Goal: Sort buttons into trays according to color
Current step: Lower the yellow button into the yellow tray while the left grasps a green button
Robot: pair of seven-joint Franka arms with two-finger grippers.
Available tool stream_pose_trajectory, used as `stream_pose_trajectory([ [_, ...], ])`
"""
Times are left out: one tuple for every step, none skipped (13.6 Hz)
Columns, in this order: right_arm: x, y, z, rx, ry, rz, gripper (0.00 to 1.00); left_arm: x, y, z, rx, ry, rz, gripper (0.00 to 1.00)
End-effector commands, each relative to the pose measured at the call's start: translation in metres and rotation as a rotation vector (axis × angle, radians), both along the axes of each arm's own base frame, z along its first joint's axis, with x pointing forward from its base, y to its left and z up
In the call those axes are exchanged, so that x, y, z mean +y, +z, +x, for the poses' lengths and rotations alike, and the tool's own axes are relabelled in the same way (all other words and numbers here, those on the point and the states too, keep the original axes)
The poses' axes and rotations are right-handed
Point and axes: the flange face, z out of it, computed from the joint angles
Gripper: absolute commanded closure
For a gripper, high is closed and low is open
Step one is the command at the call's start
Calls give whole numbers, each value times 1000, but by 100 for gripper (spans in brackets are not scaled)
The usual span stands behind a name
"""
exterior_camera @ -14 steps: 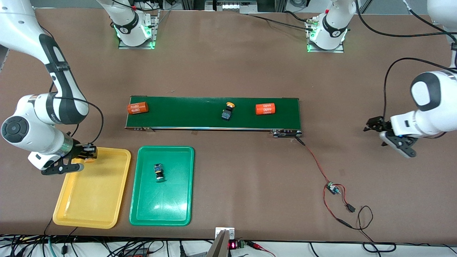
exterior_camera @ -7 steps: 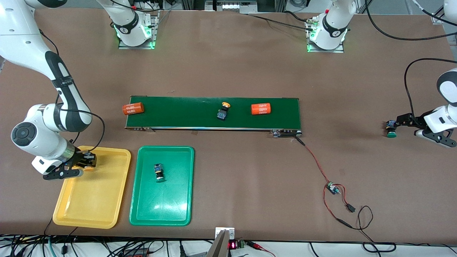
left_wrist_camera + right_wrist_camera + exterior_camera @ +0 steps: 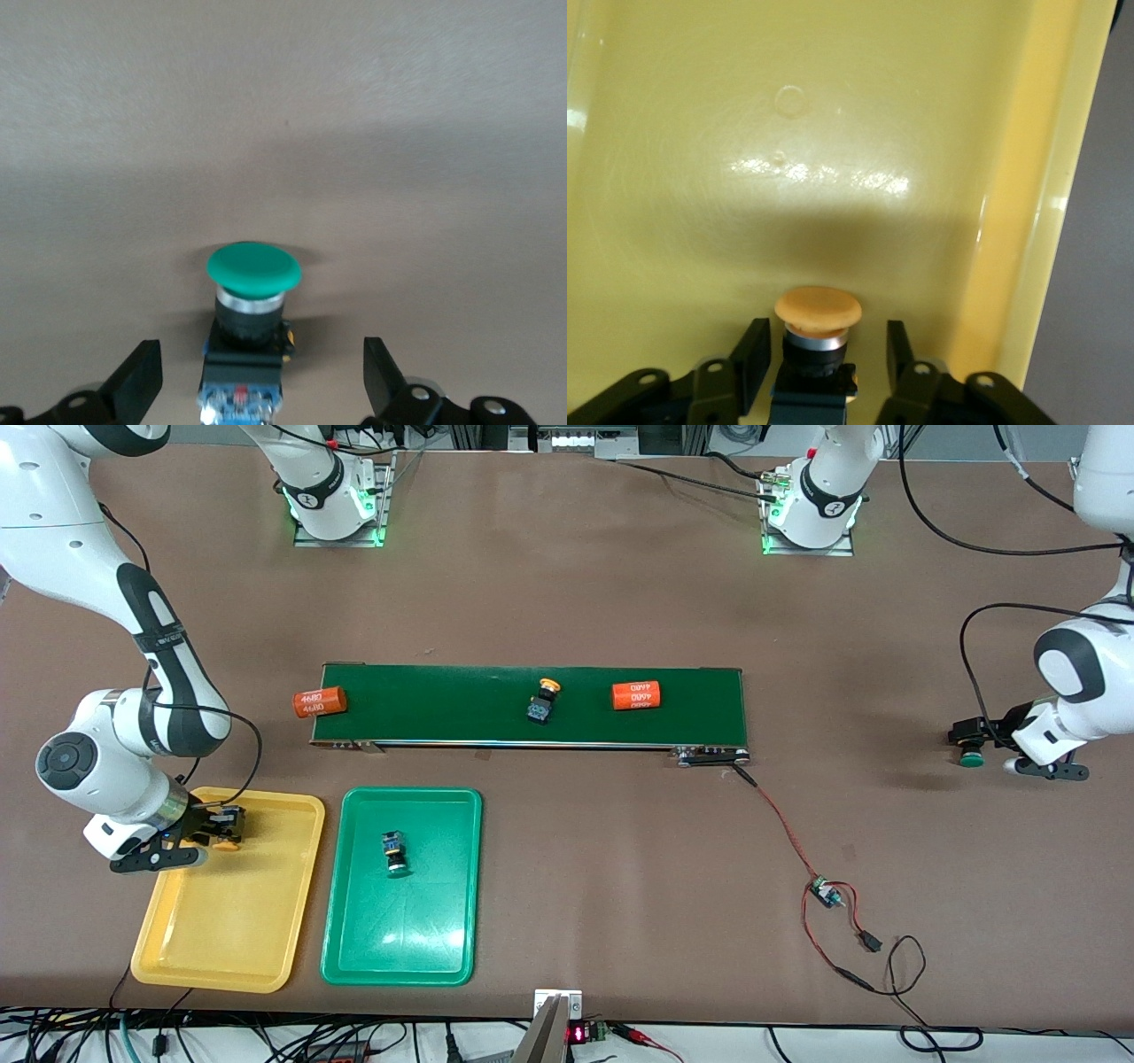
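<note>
Yellow tray [image 3: 266, 948] lies under the right gripper [image 3: 213, 834], which releases an orange button [image 3: 818, 310], stem level. At the belt's three o'clock, the left gripper [image 3: 261, 385], fingers spread, straddles a green button [image 3: 253, 268] on the table.

A brown tabletop [image 3: 567, 593] carries a dark green conveyor belt [image 3: 461, 708]. Near the belt lie a yellow tray [image 3: 221, 948] and a green tray [image 3: 425, 948]. On the belt, two orange cylinders [image 3: 636, 695] bear white "4680" print. Button caps are green [image 3: 253, 266] and yellow-orange [image 3: 818, 307].
</note>
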Motion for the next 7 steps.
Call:
stream_pose_trajectory([
  [0, 9, 5, -10, 5, -5, 2, 0, -3, 2, -7, 8, 7, 36],
  [4, 17, 3, 8, 8, -9, 2, 1, -4, 1, 1, 9, 3, 57],
  [12, 27, 0, 54, -2, -8, 2, -1, -5, -1, 18, 8, -7, 76],
  [29, 44, -3, 85, -43, 3, 2, -1, -5, -4, 38, -3, -22, 84],
  [46, 60, -7, 124, -84, 3, 2, -2, 0, -3, 47, -11, -31, 86],
  [68, 75, -11, 157, -115, 4, 2, -2, 5, -1, 50, -12, -35, 88],
  [85, 89, -15, 172, -147, 2, 2, -2, 20, 4, 29, -11, -28, 89],
])
